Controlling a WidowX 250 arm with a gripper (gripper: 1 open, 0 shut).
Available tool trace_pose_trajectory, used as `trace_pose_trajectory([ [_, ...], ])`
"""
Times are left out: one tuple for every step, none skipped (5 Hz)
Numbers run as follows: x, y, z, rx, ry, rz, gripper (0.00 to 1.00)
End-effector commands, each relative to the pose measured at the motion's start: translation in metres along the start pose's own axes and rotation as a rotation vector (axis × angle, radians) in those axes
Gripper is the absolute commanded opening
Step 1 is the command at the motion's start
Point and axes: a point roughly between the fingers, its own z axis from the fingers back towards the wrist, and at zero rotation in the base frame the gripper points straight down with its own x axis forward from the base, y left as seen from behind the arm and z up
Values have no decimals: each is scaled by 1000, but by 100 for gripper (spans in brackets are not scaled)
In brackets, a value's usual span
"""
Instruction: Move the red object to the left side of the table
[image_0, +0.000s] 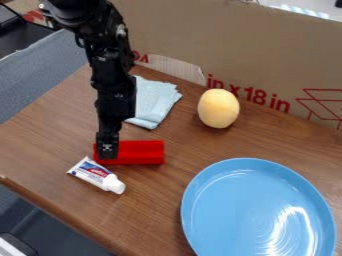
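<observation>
A black robot gripper, jaws released, hangs at the left end of the red block on the wooden counter, apparently poised to grasp it; next it must close.

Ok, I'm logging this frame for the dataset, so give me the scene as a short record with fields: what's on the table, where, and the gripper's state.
red object: lying flat near the table's front left edge
gripper: open, pointing down at the red object's left end; grip not yet closed
toothpaste tube: in front of the red object
blue cloth: behind the arm
yellow round object: middle, before the cardboard box
blue plate: front right
table: brown wood grain
</observation>
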Motion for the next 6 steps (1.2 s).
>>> trace_pose_trajectory([
  [8,3,9,51,0,19,100],
  [19,1,7,52,1,19,100],
  [20,-4,6,54,2,17,100],
  [24,-4,5,64,5,21,0],
  [29,3,0,67,4,21,0],
  [37,6,10,69,-20,42,0],
])
